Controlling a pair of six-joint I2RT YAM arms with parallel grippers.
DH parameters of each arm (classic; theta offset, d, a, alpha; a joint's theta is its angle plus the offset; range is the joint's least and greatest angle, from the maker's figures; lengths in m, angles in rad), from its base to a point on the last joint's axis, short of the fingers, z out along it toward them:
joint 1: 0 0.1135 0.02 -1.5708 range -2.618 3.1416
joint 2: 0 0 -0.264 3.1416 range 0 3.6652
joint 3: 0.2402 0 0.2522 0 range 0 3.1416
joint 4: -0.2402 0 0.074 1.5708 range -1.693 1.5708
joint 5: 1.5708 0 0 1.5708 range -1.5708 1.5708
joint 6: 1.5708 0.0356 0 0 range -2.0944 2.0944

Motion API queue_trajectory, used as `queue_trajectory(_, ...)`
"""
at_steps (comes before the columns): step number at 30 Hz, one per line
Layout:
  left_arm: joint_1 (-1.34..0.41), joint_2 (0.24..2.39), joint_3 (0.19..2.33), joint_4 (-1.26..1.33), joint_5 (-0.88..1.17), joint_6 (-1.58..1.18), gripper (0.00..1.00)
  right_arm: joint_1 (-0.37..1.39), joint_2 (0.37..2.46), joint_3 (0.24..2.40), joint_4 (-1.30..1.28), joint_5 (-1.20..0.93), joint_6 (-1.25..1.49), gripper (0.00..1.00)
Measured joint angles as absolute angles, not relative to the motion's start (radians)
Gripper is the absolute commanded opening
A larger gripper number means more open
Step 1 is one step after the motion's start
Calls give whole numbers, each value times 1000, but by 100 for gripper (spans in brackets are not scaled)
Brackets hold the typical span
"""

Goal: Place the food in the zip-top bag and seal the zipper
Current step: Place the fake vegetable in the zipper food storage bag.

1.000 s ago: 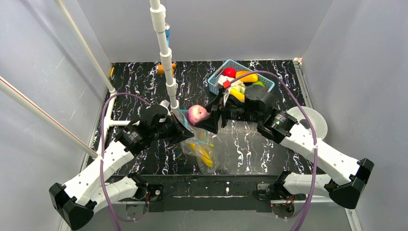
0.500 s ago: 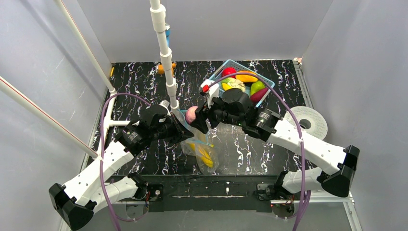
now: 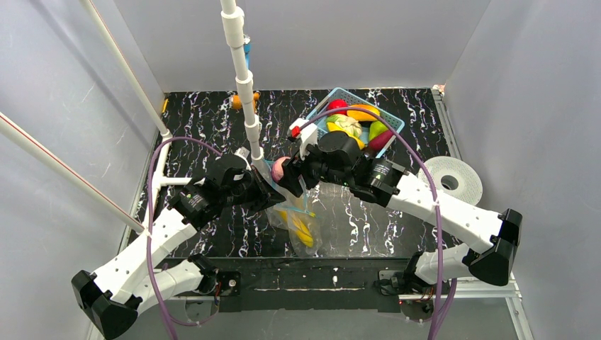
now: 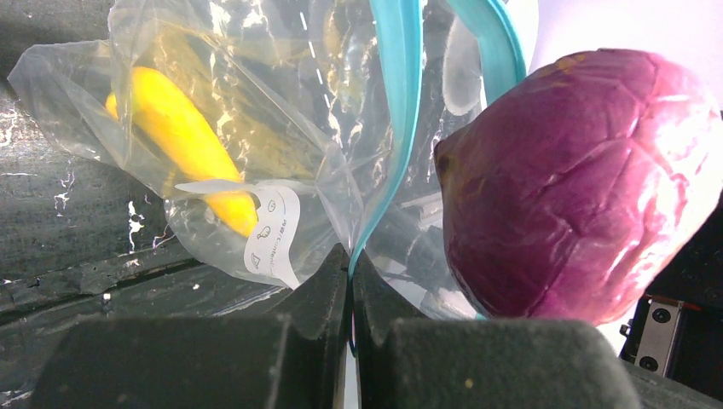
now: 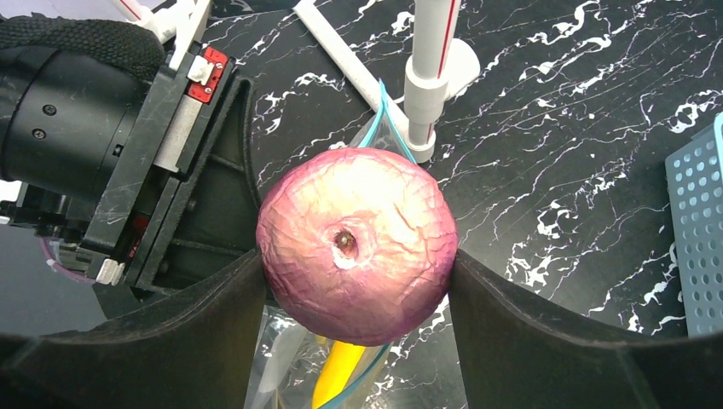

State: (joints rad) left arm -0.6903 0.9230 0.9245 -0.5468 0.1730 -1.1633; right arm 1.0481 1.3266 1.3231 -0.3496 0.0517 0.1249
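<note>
Black white-veined tabletop [image 3: 205,120], enclosed by grey walls, is carrying the work area, with a white pipe stand [image 3: 244,85] rising beside it. One zip-top bag [image 4: 256,128] is hanging from the left gripper [image 4: 351,268], whose jaws are pinching flat on the teal zipper [image 4: 396,111] at one end of the mouth; the bag's lower part is resting on the table. One purple piece [image 5: 356,243] is being held by the right gripper [image 5: 356,273] directly over the mouth, the jaws spread wide and pressing on it at its widest girth. Judged by its gloss and round form, this piece is likely light, hard and slippery, so holding it across the middle is looking sound; a grip nearer either end would risk it squirting out. The bag is appearing thin, limp and crinkly, offering no support of its own; the rim strip is judged the only firm place to take it. Inside it, one yellow banana [image 4: 183,141] is showing clearly behind one white label [image 4: 273,230]; whether more pieces are lying with it cannot be told. One light-blue basket [image 3: 347,91], at the far right of the table, is holding roughly five pieces (red, orange, pale, green, dark red), partly hidden by the right arm. One white roll [image 3: 453,178] is lying near the right edge.
</note>
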Motion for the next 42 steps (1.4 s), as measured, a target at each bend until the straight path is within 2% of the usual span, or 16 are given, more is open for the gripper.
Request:
queue_trajectory(4,-690,923,925,-547,173,-1164,0,1055,1324,1323,-350,53,124,88)
queue_trajectory(11,-690,918,925,-547,173,-1164,0,1056,1296,1317,-339,62,123,98)
queue_trajectory(33,-690,883,973,-577,176,-1175,0,1056,1217,1277,-279,129,124,98)
queue_trajectory(38,-690,846,989,-589,172,-1176,0,1056,1217,1271,-275,130,128,93)
queue_trajectory(40,-690,839,989,-598,170,-1176,0,1056,1216,1271,-282,133,134,86)
queue_trajectory(42,-690,839,987,-602,168,-1178,0,1056,1211,1267,-298,137,147,83)
